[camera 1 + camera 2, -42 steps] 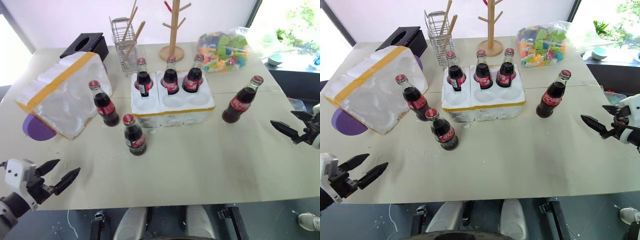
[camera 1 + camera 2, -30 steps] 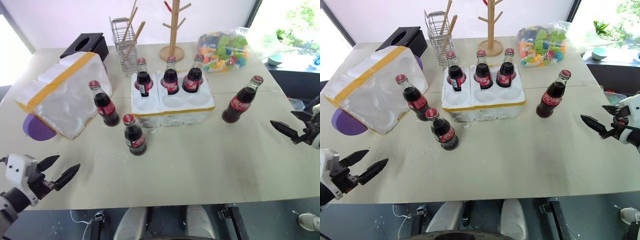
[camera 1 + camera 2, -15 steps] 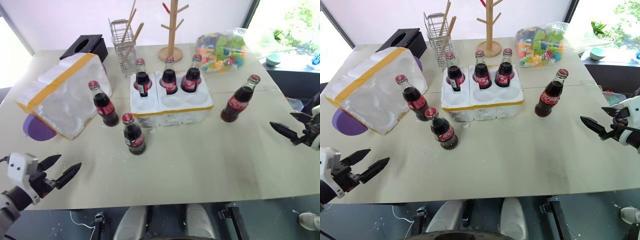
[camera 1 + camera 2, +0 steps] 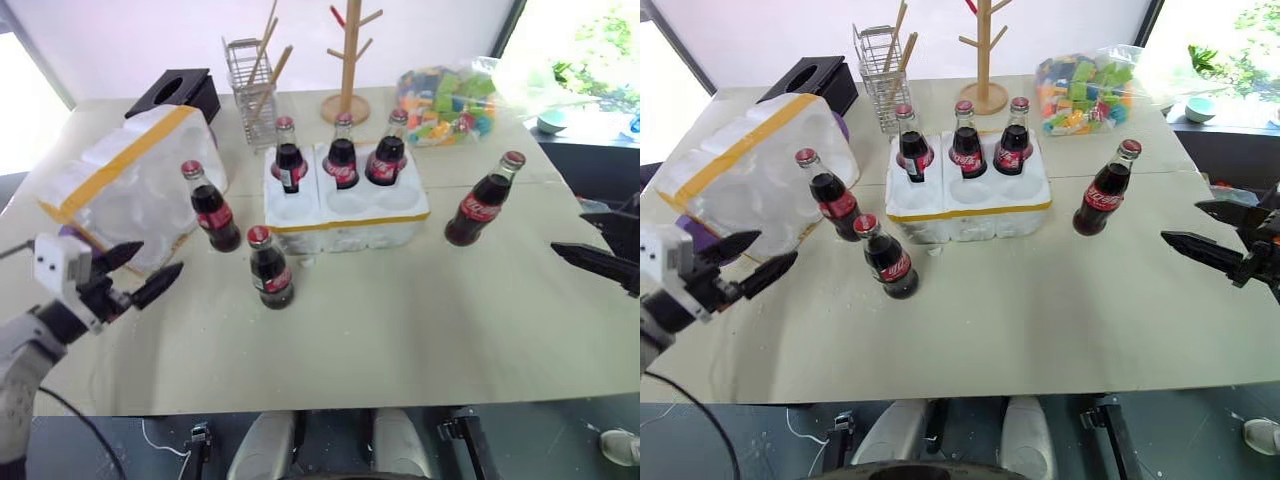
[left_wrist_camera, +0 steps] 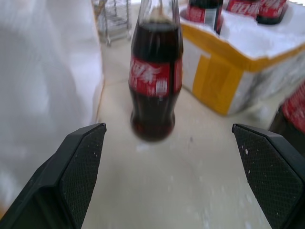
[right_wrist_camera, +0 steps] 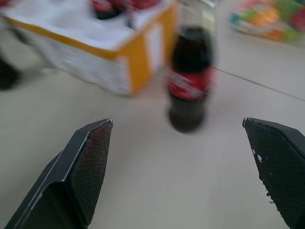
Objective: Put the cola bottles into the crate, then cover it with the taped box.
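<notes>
The crate (image 4: 350, 226) sits mid-table with three cola bottles (image 4: 342, 162) upright in its back wells; the front wells are empty. Three more bottles stand loose on the table: one left of the crate (image 4: 211, 210), one in front of it (image 4: 268, 270), one to its right (image 4: 483, 203). The taped box (image 4: 130, 185) lies tilted at the left. My left gripper (image 4: 160, 260) is open, pointing at the left loose bottle (image 5: 156, 76), a short way off. My right gripper (image 4: 568, 227) is open, aimed at the right bottle (image 6: 189, 81), apart from it.
Along the table's back edge stand a black box (image 4: 172, 92), a wire rack with wooden sticks (image 4: 250, 85), a wooden peg tree (image 4: 345, 60) and a bag of coloured blocks (image 4: 450, 95). A purple disc (image 4: 705, 240) lies under the taped box.
My left gripper has risen and moved forward over the table toward the left loose bottle. My right gripper has lifted and swung inward toward the right bottle. Both stay open.
</notes>
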### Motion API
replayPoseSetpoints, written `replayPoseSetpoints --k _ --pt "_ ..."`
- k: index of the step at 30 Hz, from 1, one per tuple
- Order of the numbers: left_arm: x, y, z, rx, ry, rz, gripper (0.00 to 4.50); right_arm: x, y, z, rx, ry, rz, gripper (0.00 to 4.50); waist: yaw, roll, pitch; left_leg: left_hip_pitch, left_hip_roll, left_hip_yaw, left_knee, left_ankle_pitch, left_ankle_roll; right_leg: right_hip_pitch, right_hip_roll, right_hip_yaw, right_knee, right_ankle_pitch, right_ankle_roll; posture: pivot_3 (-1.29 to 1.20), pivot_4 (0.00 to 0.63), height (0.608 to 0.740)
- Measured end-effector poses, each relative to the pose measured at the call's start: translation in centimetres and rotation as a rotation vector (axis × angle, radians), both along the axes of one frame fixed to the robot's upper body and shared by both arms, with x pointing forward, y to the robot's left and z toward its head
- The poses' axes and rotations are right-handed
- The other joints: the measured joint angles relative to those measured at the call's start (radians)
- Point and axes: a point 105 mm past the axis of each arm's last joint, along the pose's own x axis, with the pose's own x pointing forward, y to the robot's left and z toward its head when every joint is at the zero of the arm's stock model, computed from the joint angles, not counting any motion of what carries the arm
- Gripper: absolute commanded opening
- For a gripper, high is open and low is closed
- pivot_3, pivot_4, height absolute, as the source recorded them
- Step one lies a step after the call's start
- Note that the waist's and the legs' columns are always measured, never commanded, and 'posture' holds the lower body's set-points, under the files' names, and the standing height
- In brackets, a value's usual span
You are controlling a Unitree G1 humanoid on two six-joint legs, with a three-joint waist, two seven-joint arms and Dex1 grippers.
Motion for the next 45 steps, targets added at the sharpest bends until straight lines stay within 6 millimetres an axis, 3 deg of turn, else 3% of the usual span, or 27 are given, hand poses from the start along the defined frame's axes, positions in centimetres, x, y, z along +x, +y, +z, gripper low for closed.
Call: replayPoseSetpoints --k 3,6,11,18,21,23,24,34,37,41,45 --pt "2.9 -1.1 0.4 -0.004 -0.011 -0.051 4.43 -2.8 4.5 2.1 0.059 -0.014 0.178 4.50 -0.002 -0.001 0.000 0.000 0.000 0.000 0.001 0.000 0.000 0.000 0.000 0.000 0.000 0.001 0.001 0.00 0.150 0.740" --pt "5.0 -2.0 1.0 0.010 -0.033 -0.089 4.43 -4.8 8.3 3.0 0.062 -0.042 0.314 4.50 -0.005 -0.006 0.000 0.000 0.001 0.001 0.001 0.000 0.000 0.000 0.000 0.000 -0.001 0.002 0.001 0.00 0.150 0.740" --pt "7.5 -2.4 0.6 0.011 -0.030 -0.098 4.43 -5.4 10.4 2.5 0.097 -0.026 0.339 4.50 -0.002 -0.008 0.000 -0.002 0.000 0.001 0.001 0.000 0.000 -0.001 -0.001 0.001 -0.002 0.003 0.002 0.00 0.150 0.740" --pt "8.9 -3.3 -0.2 0.034 -0.027 -0.147 4.43 -5.1 11.1 2.5 0.109 -0.045 0.331 4.50 -0.002 -0.008 0.000 -0.002 -0.001 0.001 0.003 0.000 0.000 -0.001 -0.001 0.001 -0.001 0.004 0.003 0.00 0.150 0.740" --pt "8.9 -3.7 -0.5 0.027 -0.029 -0.169 3.56 -4.8 11.1 2.6 0.119 -0.058 0.324 4.50 -0.002 -0.008 -0.001 -0.002 0.000 0.001 0.005 0.000 0.000 -0.001 -0.001 0.001 -0.001 0.004 0.003 0.00 0.150 0.740" --pt "8.9 -3.8 -0.3 0.028 -0.034 -0.175 2.60 -4.7 11.1 2.7 0.126 -0.068 0.321 4.50 -0.002 -0.008 -0.001 -0.002 0.000 0.001 0.006 0.000 0.000 0.000 -0.001 0.001 -0.001 0.005 0.004 0.00 0.150 0.740" --pt "8.9 -3.7 -0.3 0.030 -0.033 -0.179 2.45 -4.6 11.1 2.8 0.128 -0.072 0.320 4.50 -0.002 -0.008 -0.001 -0.003 0.000 0.001 0.006 0.000 0.000 0.000 -0.001 0.001 -0.001 0.005 0.004 0.00 0.150 0.740" --pt "8.0 -3.0 0.6 0.045 0.065 -0.247 2.45 -4.4 11.0 2.8 0.140 -0.078 0.306 4.50 -0.003 -0.010 0.001 -0.004 0.000 0.001 0.007 0.000 0.000 -0.001 -0.001 0.001 -0.001 0.005 0.004 0.00 0.150 0.740" --pt "7.3 -4.4 3.1 -0.004 0.079 -0.363 2.45 -4.4 10.9 2.8 0.139 -0.078 0.293 4.50 0.000 -0.016 0.005 -0.006 0.000 0.000 0.010 0.000 0.000 -0.002 0.000 0.000 0.000 0.005 0.004 0.00 0.150 0.740" --pt "6.4 -7.0 8.6 -0.027 -0.009 -0.545 2.45 -4.3 10.7 2.7 0.135 -0.077 0.271 4.50 0.005 -0.016 0.006 -0.007 -0.002 0.000 0.014 0.000 0.001 -0.001 -0.001 0.000 0.000 0.007 0.007 0.00 0.150 0.740" --pt "6.1 -9.2 12.3 0.010 -0.081 -0.683 2.45 -4.4 10.4 2.7 0.135 -0.085 0.238 4.50 0.003 -0.016 0.006 -0.007 -0.002 0.001 0.014 0.000 0.001 -0.001 -0.001 0.000 0.000 0.008 0.007 0.00 0.150 0.740"
